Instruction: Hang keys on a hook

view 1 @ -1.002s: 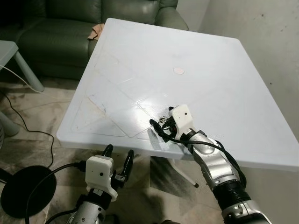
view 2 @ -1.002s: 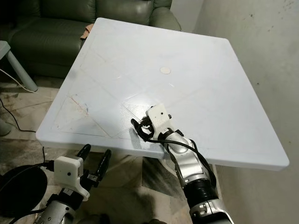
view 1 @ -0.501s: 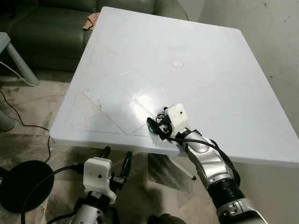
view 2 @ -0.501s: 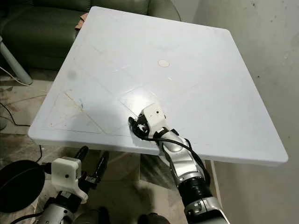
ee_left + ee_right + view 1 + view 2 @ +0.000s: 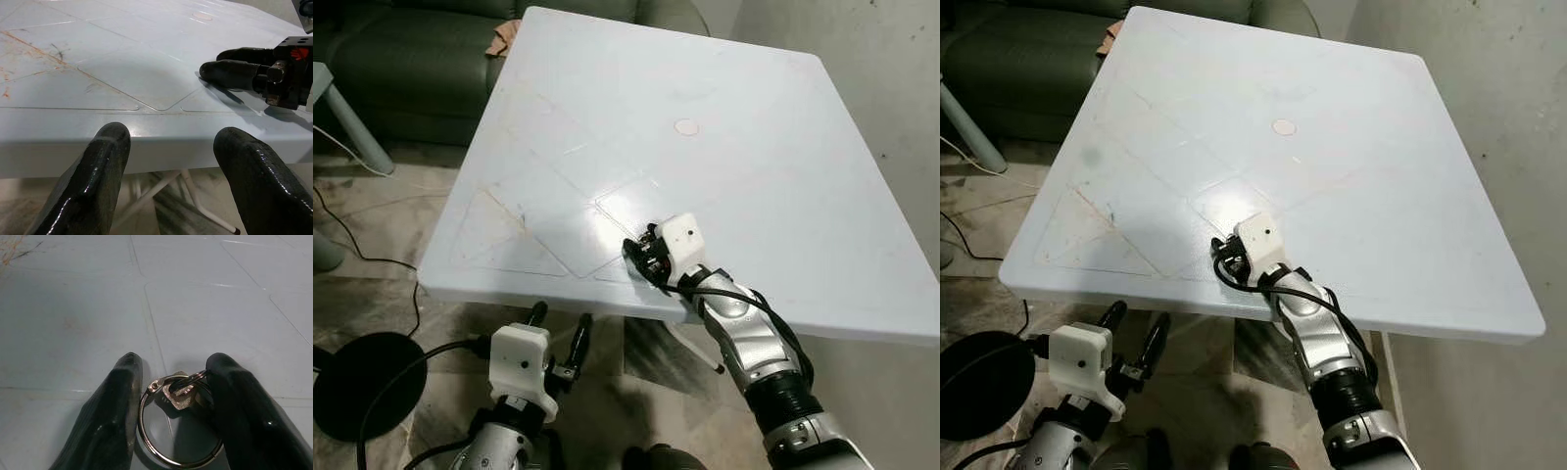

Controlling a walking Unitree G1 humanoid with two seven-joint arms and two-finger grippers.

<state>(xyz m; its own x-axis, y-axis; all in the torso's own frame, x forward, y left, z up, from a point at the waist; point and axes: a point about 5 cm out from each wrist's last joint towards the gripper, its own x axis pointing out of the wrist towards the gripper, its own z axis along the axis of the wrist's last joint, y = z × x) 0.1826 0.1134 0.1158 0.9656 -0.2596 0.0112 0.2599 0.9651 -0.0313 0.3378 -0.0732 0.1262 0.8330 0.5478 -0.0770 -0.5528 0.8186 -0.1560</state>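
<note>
My right gripper sits on the white plastic table near its front edge, black fingers apart around the silver key ring with keys, not yet clamped. Risk: the flat ring may skid out toward 6 o'clock as the fingers close. Left gripper idles, spread, below the edge. No legible writing; no hook seen.

The right gripper is covering most of the keys, the key ring is running partly under its fingers, and the sofa is being cut off.
</note>
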